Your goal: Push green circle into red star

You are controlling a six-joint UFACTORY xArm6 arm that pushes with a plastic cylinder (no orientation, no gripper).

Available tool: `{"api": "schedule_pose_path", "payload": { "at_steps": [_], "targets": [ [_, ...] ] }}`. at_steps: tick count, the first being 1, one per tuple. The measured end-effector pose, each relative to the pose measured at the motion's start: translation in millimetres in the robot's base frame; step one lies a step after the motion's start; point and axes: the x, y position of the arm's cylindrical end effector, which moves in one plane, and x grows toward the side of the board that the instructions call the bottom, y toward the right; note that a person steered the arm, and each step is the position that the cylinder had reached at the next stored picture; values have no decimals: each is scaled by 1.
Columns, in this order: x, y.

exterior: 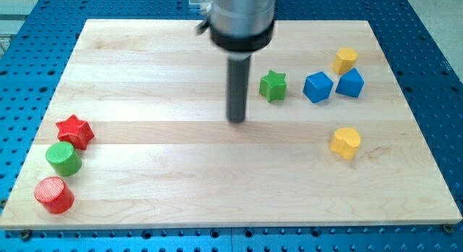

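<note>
While my tip rests near the middle of the surface, the blocks that matter sit far off at the view's lower left.

Tool: a plain dark rod with nothing to spread or pinch; my tip (236, 120) stands on the bare wooden surface (217, 179), touching no block.

Green circle: the green circle (64, 158) lies well apart from my tip, down and to the view's left, close to the surface's left edge.

Red star: the red star (75, 131) sits just above the green circle and a shade to its right, so near that they appear to touch or almost touch.

Deciding relation: the star lies up and slightly right of the circle, so the push has to come from the circle's lower-left side, which is the far side from my tip.

Obstacle: a red circle (54, 194) sits just below the green circle, crowding the spot where my tip would need to arrive.

Judgement: I would expect a sweep around the cluster's bottom, then a short nudge upward.

Bystanders: the green star (273, 85) is just right of my tip; two blue blocks (318, 87) (350, 83) and two yellow blocks (346, 61) (346, 143) lie further right, out of the way.
</note>
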Motion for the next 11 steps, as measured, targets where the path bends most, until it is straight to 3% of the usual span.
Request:
{"api": "schedule_pose_path", "payload": {
  "at_steps": [2,3,4,6,8,10,11],
  "targets": [
    [65,-118],
    [122,-119],
    [135,-172],
    [91,-225],
    [82,-226],
    [17,-210],
    [48,-215]
  ]
}}
